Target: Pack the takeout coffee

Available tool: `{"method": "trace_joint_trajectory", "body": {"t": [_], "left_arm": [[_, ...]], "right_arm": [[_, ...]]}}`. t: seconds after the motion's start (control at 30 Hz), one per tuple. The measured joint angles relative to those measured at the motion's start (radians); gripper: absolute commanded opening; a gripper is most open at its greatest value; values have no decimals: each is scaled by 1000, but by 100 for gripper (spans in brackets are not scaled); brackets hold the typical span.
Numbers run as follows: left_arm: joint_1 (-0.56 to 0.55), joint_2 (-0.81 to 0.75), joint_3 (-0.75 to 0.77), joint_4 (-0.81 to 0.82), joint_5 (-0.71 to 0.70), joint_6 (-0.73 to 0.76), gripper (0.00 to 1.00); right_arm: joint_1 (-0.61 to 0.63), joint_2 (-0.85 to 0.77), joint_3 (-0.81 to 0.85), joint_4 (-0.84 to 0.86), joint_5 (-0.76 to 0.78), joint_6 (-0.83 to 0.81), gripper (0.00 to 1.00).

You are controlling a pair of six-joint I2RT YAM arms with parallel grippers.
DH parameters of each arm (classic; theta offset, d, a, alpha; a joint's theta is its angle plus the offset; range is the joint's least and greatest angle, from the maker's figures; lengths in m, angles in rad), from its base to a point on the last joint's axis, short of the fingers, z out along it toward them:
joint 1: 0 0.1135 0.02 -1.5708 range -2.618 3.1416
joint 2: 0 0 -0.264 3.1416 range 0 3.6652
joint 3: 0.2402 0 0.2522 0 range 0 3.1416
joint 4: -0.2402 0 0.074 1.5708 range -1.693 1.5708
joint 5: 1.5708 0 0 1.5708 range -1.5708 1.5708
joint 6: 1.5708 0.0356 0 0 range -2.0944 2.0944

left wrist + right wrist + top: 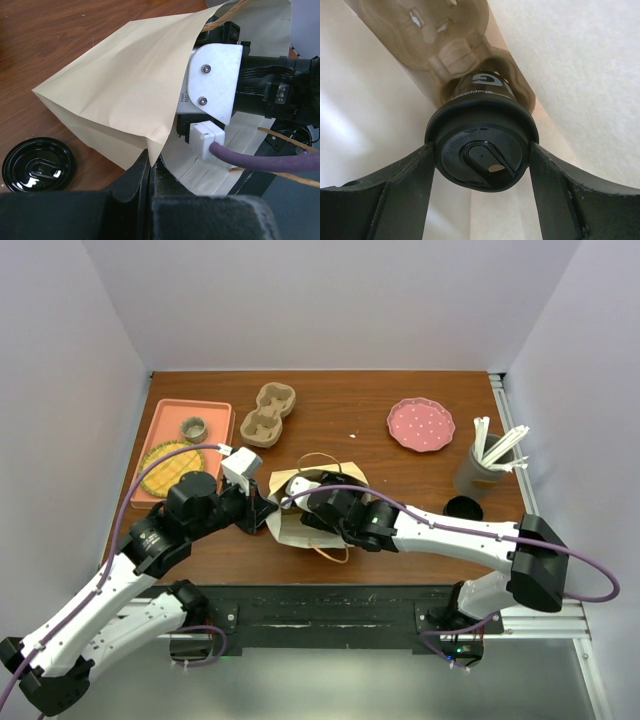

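A cream paper bag (pixel 290 512) stands upright at the table's middle, its mouth facing up. My left gripper (pixel 151 170) is shut on the left edge of the bag's (pixel 130 75) mouth and holds the mouth apart. My right gripper (pixel 482 150) reaches inside the bag, one finger against each side of the black lid of a takeout coffee (pixel 482 120). The cup's base sits in a pocket of a tan pulp carrier (pixel 445 35) deep in the bag. From above, my right gripper's (pixel 322 505) fingers are hidden by the bag. Another black takeout coffee (pixel 463 508) stands to the right.
A second pulp carrier (pixel 268 415) lies at the back, beside a pink tray (pixel 210 412) holding a yellow waffle (pixel 170 462) and a small metal cup (pixel 194 427). A pink plate (pixel 421 424) and a grey holder of white sticks (pixel 480 468) stand right. A black lid (pixel 37 165) shows beside the bag.
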Motion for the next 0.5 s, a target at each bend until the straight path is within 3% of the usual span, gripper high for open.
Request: {"method": "trace_joint_trajectory", "body": {"t": [0.5], "left_arm": [[0, -14, -5, 4, 6, 8, 0]], "right_arm": [[-21, 24, 0, 23, -27, -2, 38]]}}
